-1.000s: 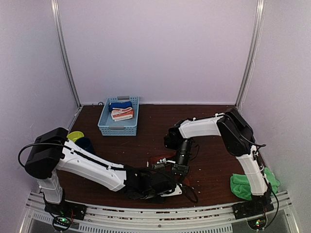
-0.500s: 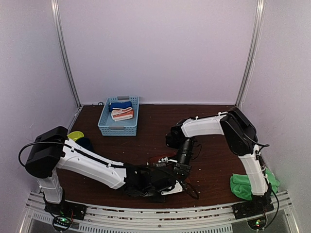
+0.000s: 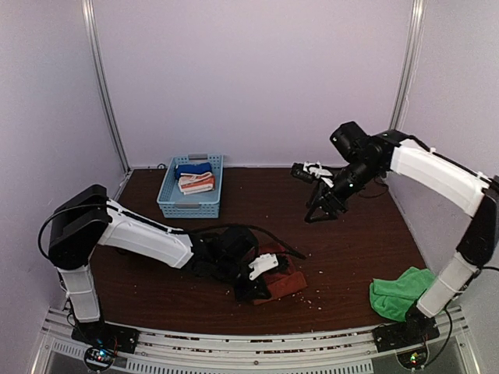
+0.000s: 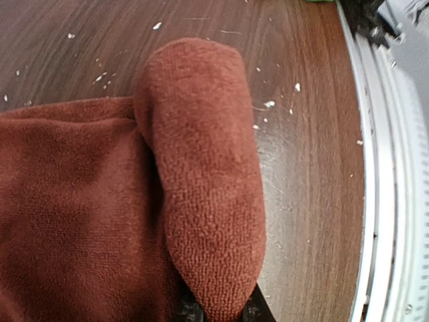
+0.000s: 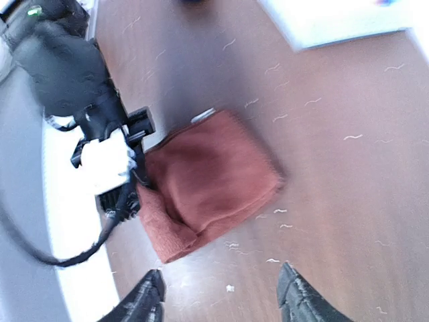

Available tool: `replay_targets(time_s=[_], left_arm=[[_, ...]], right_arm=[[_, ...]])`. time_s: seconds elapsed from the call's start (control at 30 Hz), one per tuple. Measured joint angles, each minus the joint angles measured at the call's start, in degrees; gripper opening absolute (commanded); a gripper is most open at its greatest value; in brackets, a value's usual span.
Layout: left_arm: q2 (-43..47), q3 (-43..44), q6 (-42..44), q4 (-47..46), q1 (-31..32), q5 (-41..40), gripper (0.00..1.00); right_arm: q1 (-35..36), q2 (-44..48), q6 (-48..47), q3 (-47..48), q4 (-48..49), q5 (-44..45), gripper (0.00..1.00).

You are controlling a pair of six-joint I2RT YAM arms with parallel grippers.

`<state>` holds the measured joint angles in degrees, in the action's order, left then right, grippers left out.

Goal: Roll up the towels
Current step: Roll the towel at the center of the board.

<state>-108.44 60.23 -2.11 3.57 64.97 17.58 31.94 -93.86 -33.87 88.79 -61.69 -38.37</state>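
Dark wooden table (image 3: 351, 249). Near its front edge the left claw (image 4: 218, 312) pinches a fold of the rust towel (image 4: 80, 201), its white tag (image 5: 203, 115) too blurred to read; the green towel (image 3: 398, 292) lies crumpled front-right. Farther back, the right claw (image 5: 221, 303) hangs wide apart, empty.

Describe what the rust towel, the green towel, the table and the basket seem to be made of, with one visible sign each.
rust towel: soft pile cloth, perhaps terry or microfibre; fuzzy, matte surface.
green towel: seemingly similar soft cloth; it lies crumpled, weave too small to tell.
table: dark wood or wood-look laminate; grain streaks, slight sheen.
basket: probably moulded plastic; pale blue slotted walls.
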Motion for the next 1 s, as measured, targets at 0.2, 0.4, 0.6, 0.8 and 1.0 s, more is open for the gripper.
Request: replay_targets(time_s=[0.2, 0.4, 0.6, 0.8, 1.0], left_arm=[[-6.78, 4.61, -3.08, -0.28, -6.67, 18.14, 0.14], [-12.09, 7.65, -5.77, -1.66, -8.59, 28.96, 0.14], [-13.49, 7.85, -7.34, -2.99, -9.55, 32.68, 0.15], [-13.92, 8.07, -7.96, -3.13, -9.81, 33.68, 0.16], [-14.14, 8.17, -8.17, -3.13, -9.92, 34.14, 0.16]], right_arm=[[0.04, 24.52, 10.21, -18.64, 21.49, 9.22, 1.0], [-0.17, 24.13, 6.91, -21.53, 23.43, 3.98, 0.85], [2.84, 25.83, -7.13, -27.69, 13.29, -3.13, 0.7], [15.52, 23.87, -9.27, -34.32, 16.57, 6.16, 0.62], [24.57, 18.29, -7.08, -38.62, 25.92, 19.91, 0.59]])
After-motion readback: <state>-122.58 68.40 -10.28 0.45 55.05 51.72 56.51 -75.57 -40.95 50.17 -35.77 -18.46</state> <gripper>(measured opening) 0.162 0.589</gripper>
